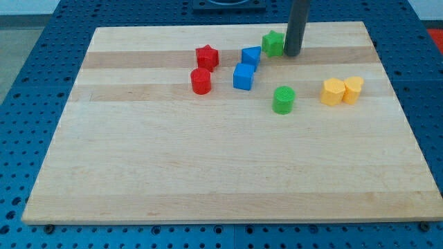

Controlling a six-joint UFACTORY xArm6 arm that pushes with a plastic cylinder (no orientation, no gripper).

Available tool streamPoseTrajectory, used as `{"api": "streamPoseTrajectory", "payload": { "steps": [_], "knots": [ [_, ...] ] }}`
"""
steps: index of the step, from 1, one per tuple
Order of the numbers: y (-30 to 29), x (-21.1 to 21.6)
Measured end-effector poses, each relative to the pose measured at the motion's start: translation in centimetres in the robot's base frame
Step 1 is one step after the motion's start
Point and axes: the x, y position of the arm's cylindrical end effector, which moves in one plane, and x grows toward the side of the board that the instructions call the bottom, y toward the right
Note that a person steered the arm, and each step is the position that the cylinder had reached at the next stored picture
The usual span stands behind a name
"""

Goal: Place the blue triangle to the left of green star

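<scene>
The green star (273, 43) sits near the view's top, right of centre. The blue triangle (251, 56) lies just below and to the left of it, almost touching it. My tip (291, 53) stands on the board right beside the green star's right side, touching it or nearly so. The rod rises from there straight up out of the view. A blue cube (243, 77) lies just below the blue triangle.
A red star (207, 57) and a red cylinder (201, 81) lie left of the blue blocks. A green cylinder (283, 99) lies below the green star. Two yellow blocks (333, 91) (353, 90) sit side by side at the right. The wooden board (208, 173) lies on a blue perforated table.
</scene>
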Motion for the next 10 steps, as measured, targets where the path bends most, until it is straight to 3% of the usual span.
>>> {"api": "streamPoseTrajectory", "payload": {
  "steps": [1,2,3,6,9,10],
  "knots": [
    [-0.3,5.7],
    [-3.9,6.0],
    [-7.1,5.3],
    [-7.9,-0.6],
    [-7.9,-2.4],
    [-6.8,-0.7]
  ]
}}
